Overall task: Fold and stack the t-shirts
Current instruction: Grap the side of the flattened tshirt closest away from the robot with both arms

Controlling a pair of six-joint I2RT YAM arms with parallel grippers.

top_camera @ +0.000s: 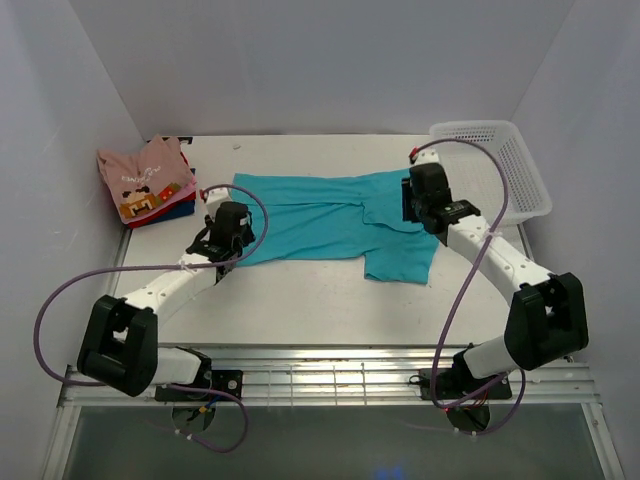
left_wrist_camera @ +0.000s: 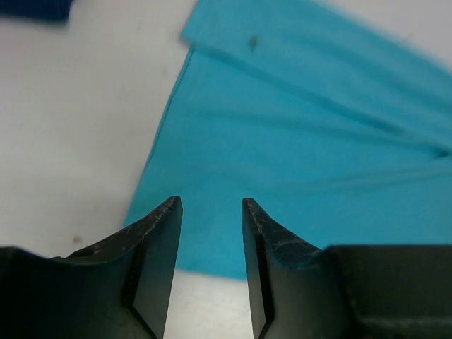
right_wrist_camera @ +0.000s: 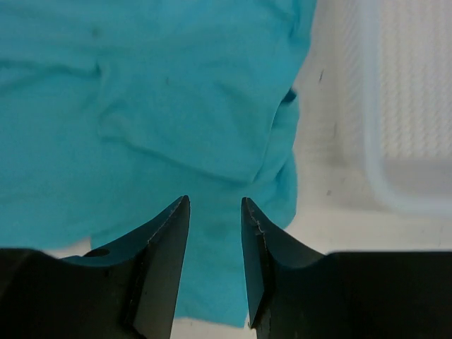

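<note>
Beside the basket (top_camera: 500,160) the teal t-shirt (top_camera: 320,225) lies partly folded on the surface (top_camera: 300,305). Right gripper (right_wrist_camera: 215,200) hovers over its basket end, left gripper (left_wrist_camera: 210,201) over the far end, jaws parted, empty. Next fold probably needs fresh grasps.

This was plainly a robotics lab cell: a white table (top_camera: 300,300) boxed in by bare white panels (top_camera: 50,120), a left arm (top_camera: 165,285) and a right arm (top_camera: 495,258) bolted to a metal rail (top_camera: 330,370) at its near edge, purple cables (top_camera: 40,325) looping loose.
</note>
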